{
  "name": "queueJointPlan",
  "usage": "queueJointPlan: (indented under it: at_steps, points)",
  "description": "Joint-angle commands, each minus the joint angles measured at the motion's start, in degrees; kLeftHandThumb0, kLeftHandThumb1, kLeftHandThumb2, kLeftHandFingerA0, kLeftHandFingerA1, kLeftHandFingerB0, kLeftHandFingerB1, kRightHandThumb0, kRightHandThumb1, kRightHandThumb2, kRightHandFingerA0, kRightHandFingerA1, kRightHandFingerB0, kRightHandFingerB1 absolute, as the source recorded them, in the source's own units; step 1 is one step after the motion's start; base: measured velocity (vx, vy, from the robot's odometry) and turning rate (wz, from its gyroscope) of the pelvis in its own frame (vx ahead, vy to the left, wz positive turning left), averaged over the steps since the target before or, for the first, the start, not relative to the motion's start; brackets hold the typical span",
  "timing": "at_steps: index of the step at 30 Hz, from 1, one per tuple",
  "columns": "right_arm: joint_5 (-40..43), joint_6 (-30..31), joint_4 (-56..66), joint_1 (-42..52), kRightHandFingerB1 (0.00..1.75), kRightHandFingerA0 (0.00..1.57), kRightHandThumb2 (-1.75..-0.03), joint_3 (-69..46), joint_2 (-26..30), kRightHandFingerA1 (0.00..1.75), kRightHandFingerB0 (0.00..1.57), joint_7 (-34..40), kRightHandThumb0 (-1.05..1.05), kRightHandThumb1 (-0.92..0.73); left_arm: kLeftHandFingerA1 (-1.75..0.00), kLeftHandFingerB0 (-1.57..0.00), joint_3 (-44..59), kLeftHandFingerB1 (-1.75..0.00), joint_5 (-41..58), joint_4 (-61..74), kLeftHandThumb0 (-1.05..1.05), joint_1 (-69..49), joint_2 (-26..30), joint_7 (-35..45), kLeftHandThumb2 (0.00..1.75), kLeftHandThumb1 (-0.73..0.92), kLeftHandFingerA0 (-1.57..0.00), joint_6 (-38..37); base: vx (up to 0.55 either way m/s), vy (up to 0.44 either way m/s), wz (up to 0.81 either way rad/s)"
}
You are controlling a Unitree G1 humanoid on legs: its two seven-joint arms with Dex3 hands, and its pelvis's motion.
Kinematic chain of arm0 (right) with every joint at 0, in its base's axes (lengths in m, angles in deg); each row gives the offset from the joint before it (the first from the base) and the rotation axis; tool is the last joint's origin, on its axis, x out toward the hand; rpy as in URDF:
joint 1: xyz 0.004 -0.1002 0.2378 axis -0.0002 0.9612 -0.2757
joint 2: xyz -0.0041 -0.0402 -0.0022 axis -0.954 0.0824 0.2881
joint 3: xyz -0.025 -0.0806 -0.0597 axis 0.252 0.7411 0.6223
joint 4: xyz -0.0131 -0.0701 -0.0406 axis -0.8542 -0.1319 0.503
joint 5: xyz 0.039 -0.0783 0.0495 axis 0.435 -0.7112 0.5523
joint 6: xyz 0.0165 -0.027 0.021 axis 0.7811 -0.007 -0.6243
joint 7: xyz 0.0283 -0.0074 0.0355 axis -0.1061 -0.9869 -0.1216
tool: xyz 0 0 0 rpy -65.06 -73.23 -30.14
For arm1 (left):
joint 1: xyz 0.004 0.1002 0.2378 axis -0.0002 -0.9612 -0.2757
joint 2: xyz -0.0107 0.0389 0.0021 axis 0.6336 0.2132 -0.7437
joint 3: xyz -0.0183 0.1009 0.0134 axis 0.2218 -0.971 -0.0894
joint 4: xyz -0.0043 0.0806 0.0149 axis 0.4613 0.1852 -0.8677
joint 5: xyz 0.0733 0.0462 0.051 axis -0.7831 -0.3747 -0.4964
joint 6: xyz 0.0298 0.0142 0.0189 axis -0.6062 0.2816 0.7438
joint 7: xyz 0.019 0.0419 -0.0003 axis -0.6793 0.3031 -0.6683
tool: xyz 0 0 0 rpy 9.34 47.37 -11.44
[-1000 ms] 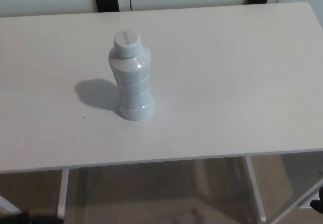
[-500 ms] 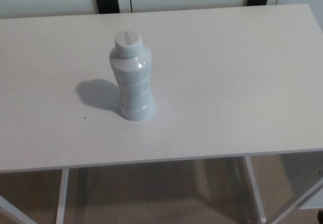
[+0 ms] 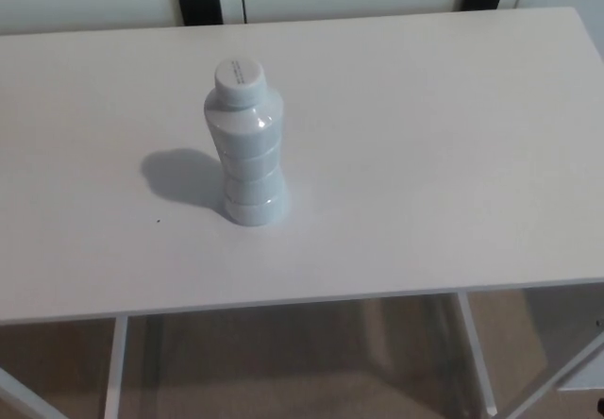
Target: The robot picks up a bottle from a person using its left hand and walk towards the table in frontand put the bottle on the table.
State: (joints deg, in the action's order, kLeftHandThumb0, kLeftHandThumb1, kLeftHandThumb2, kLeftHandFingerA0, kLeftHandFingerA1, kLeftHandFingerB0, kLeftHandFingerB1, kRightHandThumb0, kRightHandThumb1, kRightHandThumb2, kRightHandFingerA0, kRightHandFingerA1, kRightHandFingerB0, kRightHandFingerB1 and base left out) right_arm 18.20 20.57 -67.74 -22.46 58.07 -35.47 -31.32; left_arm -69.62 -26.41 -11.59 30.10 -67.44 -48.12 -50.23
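White table [image 3: 425, 155] carries one item: a white capped bottle [image 3: 245, 150], upright, left of centre (shadow falling leftward).

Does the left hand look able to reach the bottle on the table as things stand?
Probably yes: the bottle stands upright on the table, left of its middle, with nothing beside it. But the left hand is not in view, so its position cannot be judged.

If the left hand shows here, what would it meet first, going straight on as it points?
The left hand does not show, so its line cannot be told. The bottle stands upright on the table.
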Motion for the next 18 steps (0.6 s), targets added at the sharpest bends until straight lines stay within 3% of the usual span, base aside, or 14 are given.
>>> queueJointPlan:
  at_steps: [1,3,4,9,10,13,14,18]
  points:
    - [-2.67,-4.36,1.79,5.07,0.63,0.36,-0.96,2.21,0.57,0.68,0.28,-1.03,-0.43,-0.37,-0.35,-0.23,-4.11,-0.31,-9.96,-16.68,-0.55,6.23,0.27,-15.55,0.64,0.78,-0.24,-5.66,0.0,0.0,0.0]
    - [-2.37,-4.61,2.15,5.21,0.63,0.37,-0.96,2.28,0.32,0.69,0.29,-0.84,-0.44,-0.37,-0.34,-0.24,-3.75,-0.3,-8.59,-18.55,-0.55,6.61,0.16,-15.44,0.63,0.77,-0.24,-6.3,0.0,0.0,0.0]
    - [-2.18,-4.7,2.51,5.15,0.64,0.38,-0.76,2.3,0.01,0.73,0.32,-0.76,-0.47,-0.5,-0.33,-0.23,-3.37,-0.3,-7.84,-19.21,-0.54,6.84,0.14,-15.45,0.63,0.77,-0.24,-6.43,0.0,0.0,0.0]
    - [-2.92,-6.75,4.33,5.39,0.65,0.38,-0.73,3.64,-0.53,0.71,0.34,-1.09,-0.54,-0.5,-0.34,-0.21,-2.29,-0.3,-5.4,-22.84,-0.49,9.37,0.1,-15.12,0.64,0.78,-0.26,-6.43,0.0,0.0,0.0]
    - [-3.2,-6.9,4.26,5.31,0.65,0.41,-0.72,3.84,-0.37,0.73,0.35,-0.85,-0.55,-0.49,-0.52,-0.08,-2.35,-0.5,-5.14,-23.37,-0.27,9.56,0.12,-14.46,1.06,0.56,-0.09,-6.91,0.0,0.0,0.0]
    - [-3.34,-7.23,3.95,5.27,0.64,0.44,-0.75,4.0,0.07,0.75,0.33,-0.85,-0.51,-0.49,-0.51,-0.06,-3.43,-0.5,-5.78,-24.98,-0.29,10.43,0.45,-14.11,1.06,0.55,-0.07,-8.37,0.0,0.0,0.0]
    - [-3.29,-7.18,3.8,5.05,0.64,0.43,-0.75,3.91,0.26,0.75,0.32,-0.76,-0.48,-0.5,-0.34,-0.21,-3.75,-0.29,-5.91,-25.46,-0.53,10.97,0.41,-14.07,0.64,0.76,-0.24,-8.63,0.0,0.0,0.0]
    - [-3.44,-7.17,3.18,4.28,0.65,0.44,-0.76,3.79,0.72,0.75,0.33,-0.5,-0.5,-0.5,-0.35,-0.2,-4.34,-0.3,-5.9,-27.47,-0.53,12.64,0.35,-14.2,0.64,0.77,-0.25,-9.02,0.0,0.0,0.0]
